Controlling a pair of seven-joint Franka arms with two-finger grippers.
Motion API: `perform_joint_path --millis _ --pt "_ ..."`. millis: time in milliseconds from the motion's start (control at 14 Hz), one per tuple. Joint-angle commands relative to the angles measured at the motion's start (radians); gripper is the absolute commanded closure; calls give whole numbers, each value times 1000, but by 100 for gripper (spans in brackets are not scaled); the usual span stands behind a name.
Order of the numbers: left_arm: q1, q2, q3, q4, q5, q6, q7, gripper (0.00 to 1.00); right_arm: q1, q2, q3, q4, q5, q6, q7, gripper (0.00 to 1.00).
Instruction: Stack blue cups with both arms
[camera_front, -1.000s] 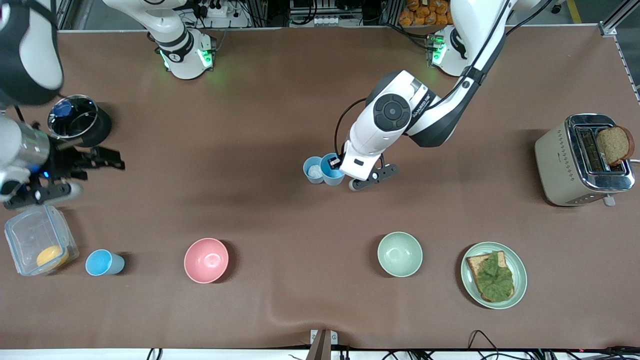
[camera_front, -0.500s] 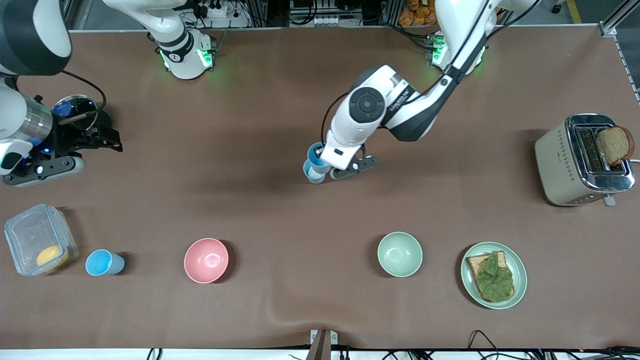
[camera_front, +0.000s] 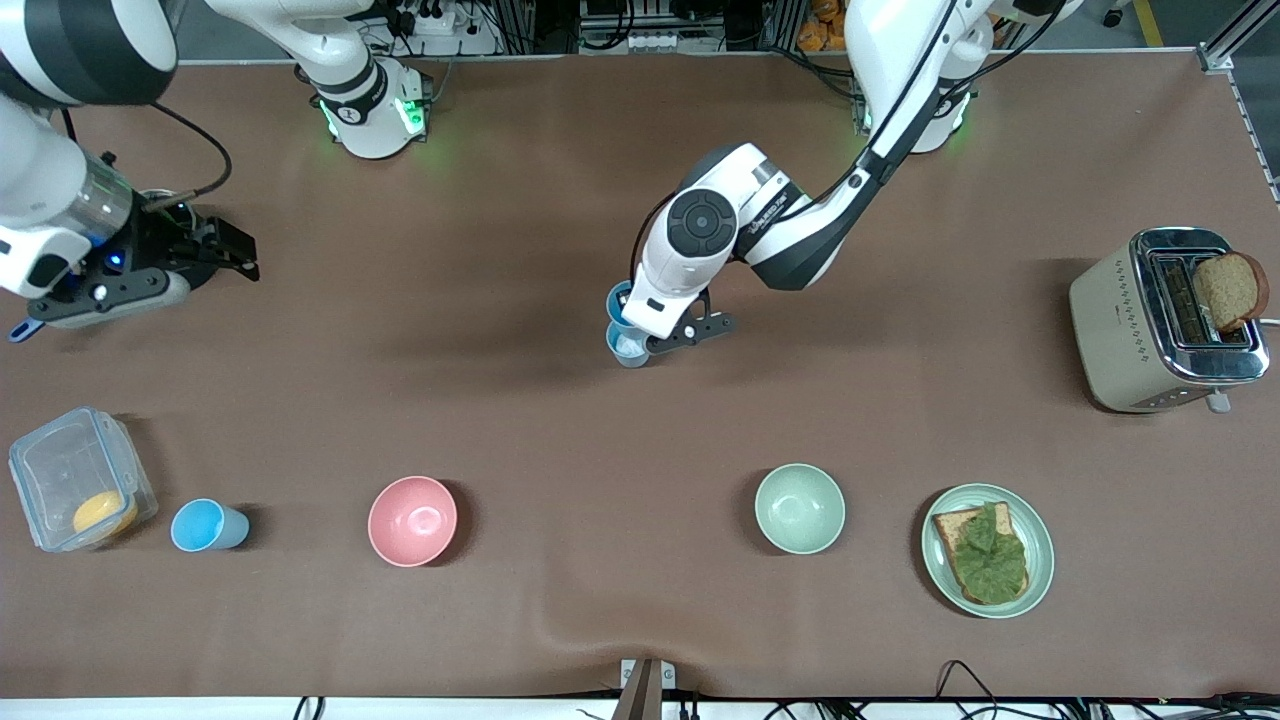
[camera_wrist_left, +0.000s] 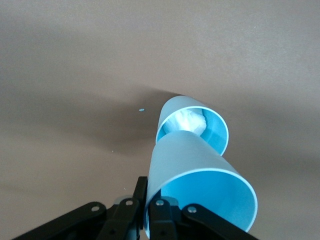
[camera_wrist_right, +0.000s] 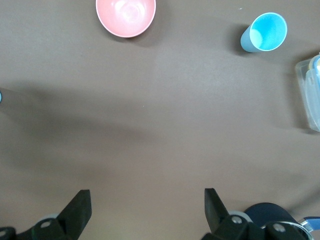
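— How far along is the stacking?

— Mid-table, the left gripper (camera_wrist_left: 150, 220) pinches a bright blue cup (camera_wrist_left: 200, 192) by its wall, tilted over the paler cup (camera_front: 626, 349) with the white lump; not yet nested. A third cup (camera_front: 205, 526) waits beside the pink bowl (camera_front: 412, 520).

— The right gripper (camera_wrist_right: 145, 210)?

— Spread wide, empty, moving.

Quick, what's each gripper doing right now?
Left gripper: shut on the sky-blue plastic cup, over the paler cup.
Right gripper: open, holding nothing.
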Motion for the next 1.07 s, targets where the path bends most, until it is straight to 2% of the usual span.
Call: perform_joint_path --millis 0,357,429,500,571,857,1000 --pt "-10 12 4 34 25 -17 -11 100 -17 -6 7 33 -19 -15 13 0" --pt "-25 51 6 86 23 -14 -16 100 -2 2 15 99 -90 -43 24 0" --pt "-26 52 6 92 25 -11 -16 83 -2 2 13 111 -90 -79 22 0" --pt "-25 52 7 93 26 -10 -10 30 -3 0 13 113 -90 -104 24 0" --pt "-25 48 7 96 48 -10 -4 0 -6 -2 11 113 -88 -107 24 0" --pt "-8 12 9 99 88 -13 -4 0 -12 2 8 113 -76 -107 24 0" --pt "38 -37 30 101 132 -20 2 0 -14 2 7 113 -76 -109 24 0"
